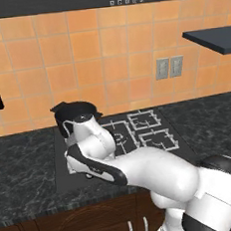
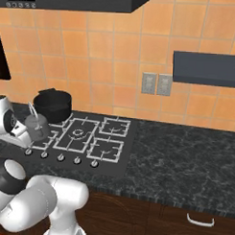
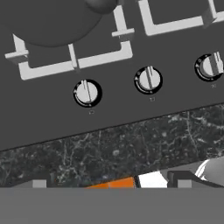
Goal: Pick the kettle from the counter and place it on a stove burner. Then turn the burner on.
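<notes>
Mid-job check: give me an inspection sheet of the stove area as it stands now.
Surface: dark marbled counter, stove set into it.
Job's things: kettle sits on the front-left burner; knobs in a row along the front.
Clutter: black pot on the back-left burner.
Grippers: gripper open, holding nothing, above the counter edge before the knobs.
Cables: nothing seen.
Surroundings: orange tiled wall, wall outlets, dark shelf.

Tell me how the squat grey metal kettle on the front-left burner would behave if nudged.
The squat grey metal kettle looks rigid and probably slides rather than tips, given its low, wide body. Its thin arched wire handle may swing. The grey burner grate could snag its base.
</notes>
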You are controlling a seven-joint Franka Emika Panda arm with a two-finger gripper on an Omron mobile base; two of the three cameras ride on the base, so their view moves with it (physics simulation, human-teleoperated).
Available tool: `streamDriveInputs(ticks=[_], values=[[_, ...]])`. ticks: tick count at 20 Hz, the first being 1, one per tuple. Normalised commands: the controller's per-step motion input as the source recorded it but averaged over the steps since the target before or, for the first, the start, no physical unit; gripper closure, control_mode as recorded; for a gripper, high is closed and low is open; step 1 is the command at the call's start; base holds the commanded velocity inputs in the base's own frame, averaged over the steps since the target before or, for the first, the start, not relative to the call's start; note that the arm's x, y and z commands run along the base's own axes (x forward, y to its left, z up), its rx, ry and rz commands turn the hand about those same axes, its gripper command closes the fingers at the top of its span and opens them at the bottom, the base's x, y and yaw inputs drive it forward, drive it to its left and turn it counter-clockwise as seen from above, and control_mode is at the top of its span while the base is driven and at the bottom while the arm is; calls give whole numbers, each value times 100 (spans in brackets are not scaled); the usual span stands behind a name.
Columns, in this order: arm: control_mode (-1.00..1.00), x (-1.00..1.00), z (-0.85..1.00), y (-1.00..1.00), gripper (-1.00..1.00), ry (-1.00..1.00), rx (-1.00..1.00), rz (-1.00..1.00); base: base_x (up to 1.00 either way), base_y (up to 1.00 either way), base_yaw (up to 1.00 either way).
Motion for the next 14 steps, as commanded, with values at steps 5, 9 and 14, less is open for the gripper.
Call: streamDriveInputs(ticks=[5, 9, 14], values=[[-100, 23, -34, 0, -100, 2, 0, 0, 0, 0, 0], [-100, 15, -35, 0, -100, 0, 0, 0, 0, 0, 0], [-100, 19, -32, 0, -100, 0, 0, 0, 0, 0, 0]])
